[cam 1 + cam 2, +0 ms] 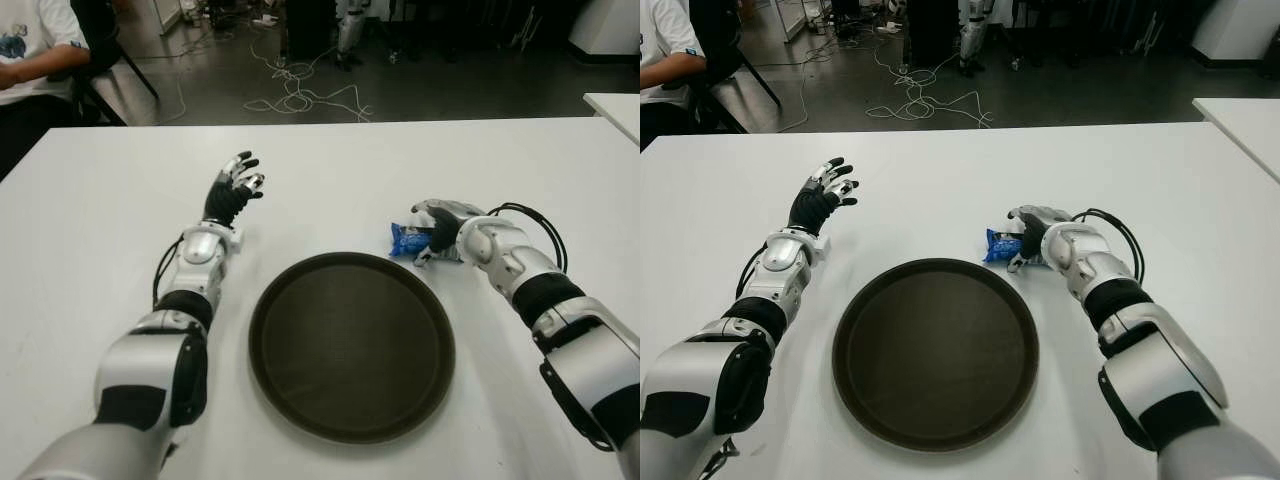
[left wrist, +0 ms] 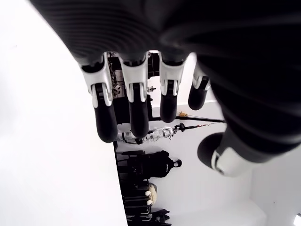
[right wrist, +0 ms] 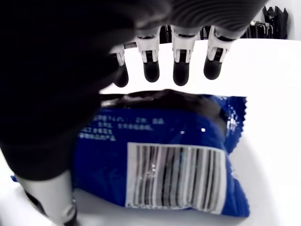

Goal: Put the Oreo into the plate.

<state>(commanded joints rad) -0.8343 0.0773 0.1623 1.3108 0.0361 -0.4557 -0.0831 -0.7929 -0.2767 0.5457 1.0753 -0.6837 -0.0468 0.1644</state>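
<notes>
A blue Oreo packet (image 1: pixel 404 240) lies flat on the white table (image 1: pixel 100 220), just beyond the far right rim of the round dark plate (image 1: pixel 352 345). My right hand (image 1: pixel 437 228) reaches over the packet from the right. In the right wrist view the packet (image 3: pixel 160 155) lies barcode up beneath the palm, the fingers (image 3: pixel 181 70) stretch straight past its far edge, and the thumb sits at its near corner without closing. Nothing is on the plate. My left hand (image 1: pixel 236 186) shows to the far left of the plate, fingers (image 2: pixel 134 108) spread and holding nothing.
A seated person (image 1: pixel 30 50) is at the table's far left corner. Cables (image 1: pixel 300 95) lie on the floor beyond the table's far edge. A second white table (image 1: pixel 615 105) shows at the far right.
</notes>
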